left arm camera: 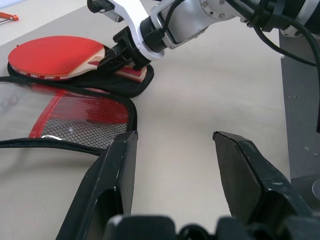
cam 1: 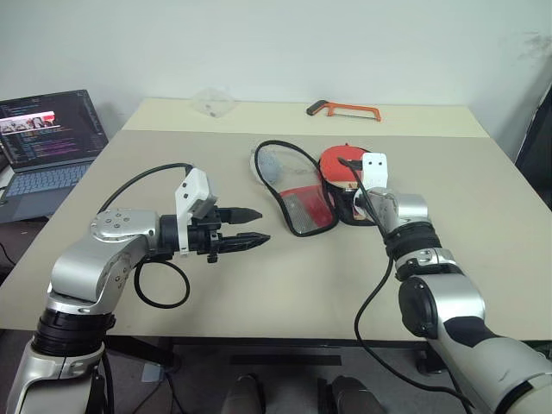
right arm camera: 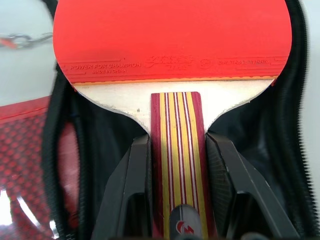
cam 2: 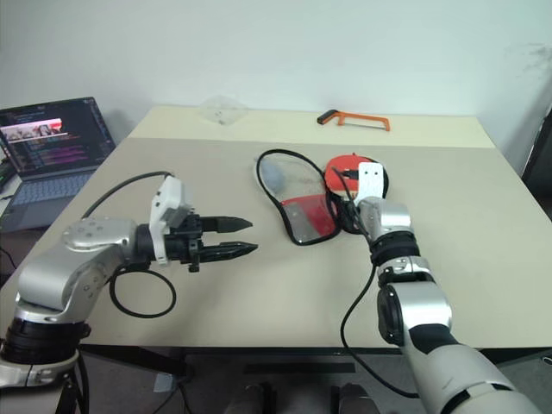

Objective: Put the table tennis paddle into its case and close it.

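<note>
The table tennis paddle (right arm camera: 170, 35) lies red face up on the black half of the open case (left arm camera: 75, 120), at the middle right of the table. The case's clear window flap (cam 1: 289, 185), with its red panel and mesh, is spread out to the left of the paddle. My right gripper (right arm camera: 177, 142) is shut on the paddle's striped wooden handle, one finger on each side. My left gripper (cam 1: 254, 226) hangs open above the table to the left of the case, pointing toward it and holding nothing.
An orange-framed hacksaw (cam 1: 343, 109) and a clear plastic bag (cam 1: 211, 101) lie at the table's far edge. A laptop (cam 1: 47, 138) stands open off the left side. A black cable loop (cam 1: 159, 280) hangs under my left arm.
</note>
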